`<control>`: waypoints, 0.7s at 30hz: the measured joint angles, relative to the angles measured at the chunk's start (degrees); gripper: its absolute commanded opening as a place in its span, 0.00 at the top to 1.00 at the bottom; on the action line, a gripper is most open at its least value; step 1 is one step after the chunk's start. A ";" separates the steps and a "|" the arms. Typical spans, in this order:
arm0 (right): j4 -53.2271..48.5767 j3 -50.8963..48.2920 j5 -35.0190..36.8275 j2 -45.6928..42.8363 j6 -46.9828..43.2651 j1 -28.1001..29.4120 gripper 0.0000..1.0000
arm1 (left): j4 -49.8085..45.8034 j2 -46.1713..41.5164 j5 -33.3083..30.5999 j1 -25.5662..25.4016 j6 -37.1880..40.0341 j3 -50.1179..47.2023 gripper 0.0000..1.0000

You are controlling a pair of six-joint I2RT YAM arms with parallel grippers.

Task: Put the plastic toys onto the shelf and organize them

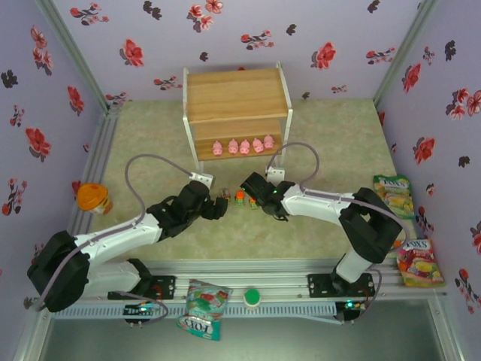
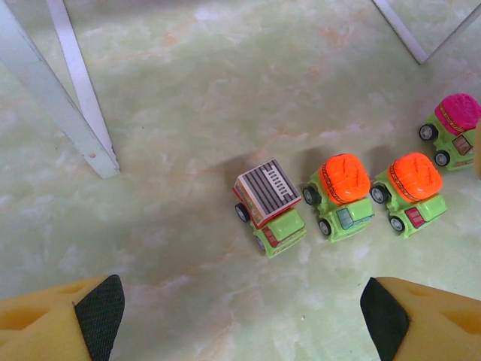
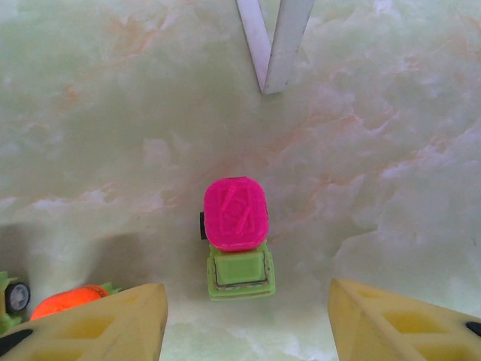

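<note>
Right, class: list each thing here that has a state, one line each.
Pigs, standing in a row on the lower board of the shelf.
Four cars, upright on the table, off the shelf.
Left gripper, open above the striped car.
Right gripper, open, facing the pink-topped car, not touching.

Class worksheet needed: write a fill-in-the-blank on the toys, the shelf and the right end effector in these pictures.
1. The pigs stand in a row on the ____ board of the shelf.
2. The number of pigs is ____.
3. Of the four cars, ____ have orange tops.
4. The right end effector hangs open above the car with the ____ top.
Missing words: lower; five; two; pink.
</note>
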 measured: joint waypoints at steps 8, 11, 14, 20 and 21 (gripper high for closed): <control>1.44 0.02 -1.92 2.93 -0.96 -1.92 0.46 | 0.00 0.52 0.02 0.00 0.00 0.00 0.13; 1.92 0.02 -2.38 3.50 -1.57 -2.49 0.48 | 0.00 0.52 0.02 0.00 0.00 0.00 0.13; 2.38 0.02 -2.97 3.87 -2.05 -2.91 0.49 | 0.00 0.52 0.00 0.00 0.00 0.00 0.13; 2.99 0.11 -3.63 4.79 -3.43 -3.30 0.53 | 0.00 0.63 0.00 0.00 0.00 0.00 0.13; 3.08 0.13 -3.78 4.90 -3.54 -3.48 0.53 | 0.02 0.70 0.00 0.00 0.00 0.00 0.13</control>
